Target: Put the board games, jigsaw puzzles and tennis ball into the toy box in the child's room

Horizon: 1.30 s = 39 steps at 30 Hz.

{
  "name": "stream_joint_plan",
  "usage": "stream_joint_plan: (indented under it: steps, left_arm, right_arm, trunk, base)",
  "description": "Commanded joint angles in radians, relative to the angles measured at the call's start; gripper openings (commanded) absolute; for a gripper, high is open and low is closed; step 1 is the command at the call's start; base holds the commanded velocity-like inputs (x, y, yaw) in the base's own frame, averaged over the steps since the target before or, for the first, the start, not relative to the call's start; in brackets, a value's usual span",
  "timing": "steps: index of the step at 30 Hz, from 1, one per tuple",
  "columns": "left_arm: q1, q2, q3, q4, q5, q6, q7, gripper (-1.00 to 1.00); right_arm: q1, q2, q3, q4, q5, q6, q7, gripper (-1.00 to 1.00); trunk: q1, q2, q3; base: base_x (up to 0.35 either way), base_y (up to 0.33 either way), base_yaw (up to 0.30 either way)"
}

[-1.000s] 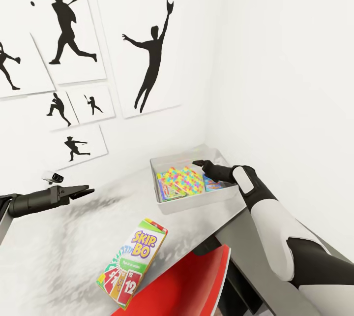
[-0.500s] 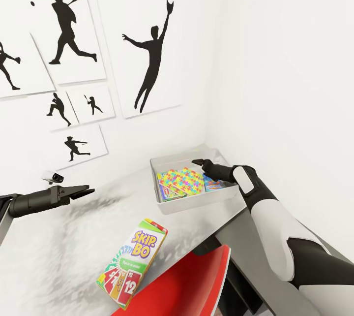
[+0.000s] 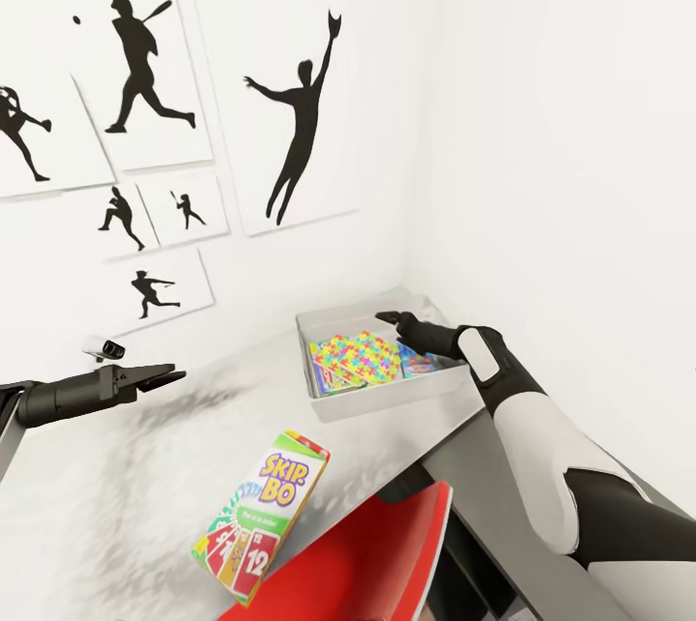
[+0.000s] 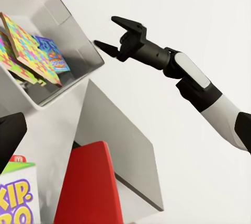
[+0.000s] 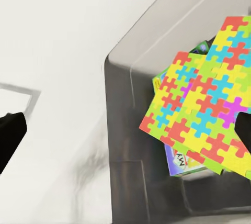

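Cardboard is my guess for the Skip-Bo box point(image 3: 259, 513), the board game lying flat at the table's point(image 3: 116, 495) near edge, well apart from the toy box point(image 3: 338, 402) at the far right corner: light, stiff and slick-faced, best pinched across its thin overhanging edge. Jigsaw puzzles point(image 3: 362, 356) already lie tilted inside the bin. The right gripper point(image 3: 390, 318) hangs spread and empty over them; the left gripper point(image 3: 164, 373), also parted and empty, hovers far left.

The head camera looks down across the desk point(image 3: 116, 495); the right wrist camera peers closely into the toy box point(image 5: 125, 145), which the left wrist camera shares from farther off.
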Motion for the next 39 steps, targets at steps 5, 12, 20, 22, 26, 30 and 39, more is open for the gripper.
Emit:
stream_joint_plan:
  steps: [5, 12, 20, 22, 26, 30, 39]
  left_arm:
    - [-0.001, 0.001, 0.0, 0.0, 0.0, 0.01, -0.004, 1.0]
    - [-0.001, 0.002, 0.0, 0.0, -0.001, 0.01, -0.004, 1.0]
    - [-0.001, 0.005, 0.001, 0.0, -0.001, 0.01, -0.004, 1.0]
    - [-0.001, 0.005, 0.0, 0.0, -0.001, 0.01, -0.004, 1.0]
    - [-0.001, 0.006, 0.001, 0.0, -0.001, 0.01, -0.004, 1.0]
    - [-0.001, 0.007, 0.001, 0.0, -0.001, 0.01, -0.004, 1.0]
    - [-0.001, 0.007, 0.001, 0.0, -0.001, 0.01, -0.004, 1.0]
  right_arm:
    - [0.001, -0.002, -0.009, 0.0, 0.004, 0.007, 0.017, 1.0]
    - [0.003, -0.008, -0.009, 0.0, 0.003, 0.007, 0.02, 1.0]
    - [0.018, -0.019, -0.01, -0.089, 0.004, 0.008, 0.148, 1.0]
    - [0.063, -0.029, -0.011, -0.143, 0.005, 0.009, 0.204, 1.0]
    - [0.148, -0.057, -0.014, -0.254, 0.001, 0.013, 0.278, 1.0]
    - [0.242, -0.086, -0.017, -0.33, -0.006, 0.013, 0.37, 1.0]
    - [0.43, -0.12, -0.02, -0.424, -0.006, -0.039, 0.666, 1.0]
  trunk:
    - [0.001, -0.002, 0.002]
    - [0.001, -0.002, 0.003]
    - [0.001, -0.002, 0.013]
    - [0.001, -0.002, 0.016]
    - [0.001, -0.002, 0.022]
    - [0.001, -0.002, 0.028]
    - [0.001, -0.002, 0.042]
  base:
    - [-0.022, 0.0, 0.0]
    - [-0.005, 0.0, 0.0]
    - [-0.09, 0.0, 0.0]
    - [-0.039, 0.0, 0.0]
    - [-0.013, 0.0, 0.0]
    - [-0.003, 0.0, 0.0]
    - [-0.007, 0.0, -0.003]
